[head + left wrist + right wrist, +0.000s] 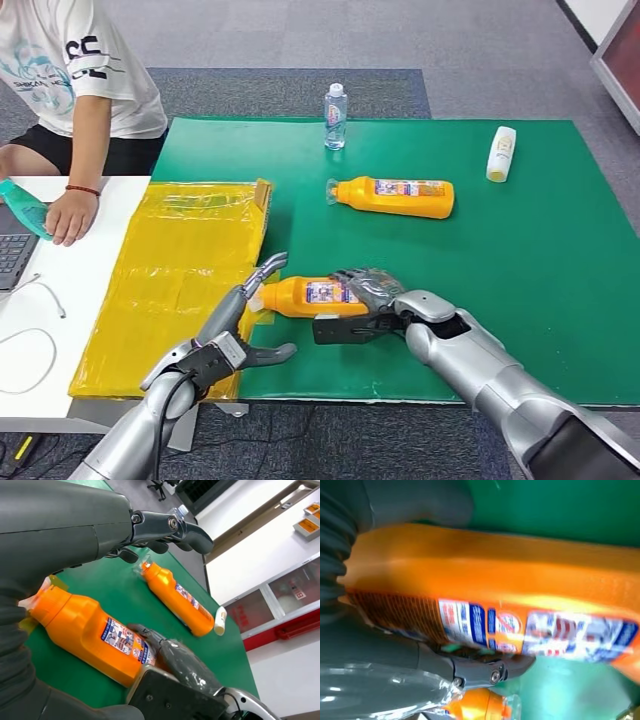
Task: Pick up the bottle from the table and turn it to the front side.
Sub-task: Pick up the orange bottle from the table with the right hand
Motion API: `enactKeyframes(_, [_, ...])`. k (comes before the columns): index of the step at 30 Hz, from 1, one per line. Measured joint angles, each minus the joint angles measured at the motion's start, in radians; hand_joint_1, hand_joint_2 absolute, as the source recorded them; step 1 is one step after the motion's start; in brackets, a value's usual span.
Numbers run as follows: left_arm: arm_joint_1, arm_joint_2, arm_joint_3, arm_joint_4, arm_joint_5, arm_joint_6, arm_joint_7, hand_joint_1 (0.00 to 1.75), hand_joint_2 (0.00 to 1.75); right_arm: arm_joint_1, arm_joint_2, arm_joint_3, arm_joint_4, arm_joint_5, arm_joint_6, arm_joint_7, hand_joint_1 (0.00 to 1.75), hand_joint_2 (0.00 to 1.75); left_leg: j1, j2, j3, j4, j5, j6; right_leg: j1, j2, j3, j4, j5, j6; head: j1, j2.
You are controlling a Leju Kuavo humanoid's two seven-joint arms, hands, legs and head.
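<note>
An orange bottle (306,296) with a blue and white label lies on its side near the front edge of the green mat (528,280), cap end toward the yellow bag. My right hand (368,293) grips its base end; in the right wrist view the bottle (490,580) lies between the thumb and the dark fingers (478,667). My left hand (226,345) is open beside the cap end, fingers spread above and below it, not touching. The left wrist view shows the same bottle (86,630), with my right hand (181,665) over its base.
A second orange bottle (396,196) lies farther back on the mat, a small clear water bottle (335,116) stands at the far edge, and a white bottle (501,153) lies at the back right. A yellow bag (181,270) covers the mat's left side. A person's hand (69,215) rests on the white table.
</note>
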Motion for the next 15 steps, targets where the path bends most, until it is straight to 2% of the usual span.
enactKeyframes(10, [0.002, 0.004, 0.000, 0.000, -0.001, 0.002, 0.006, 0.00, 1.75, 0.001, 0.000, -0.011, 0.000, -0.006, -0.022, 0.001, 1.75, 1.75, 0.000, 0.000, 0.000, 0.000, 0.000, 0.000, 0.000, 0.000, 0.000, 0.000, 0.000, 0.000, 0.000, 0.000])
enactKeyframes(15, [0.012, 0.008, 0.001, -0.007, -0.013, 0.007, 0.004, 0.00, 1.75, 0.032, -0.003, -0.061, 0.000, -0.052, -0.072, -0.023, 1.75, 1.75, 0.000, 0.000, 0.000, 0.000, 0.000, 0.000, 0.000, 0.000, 0.000, 0.000, 0.000, 0.000, 0.000, 0.000])
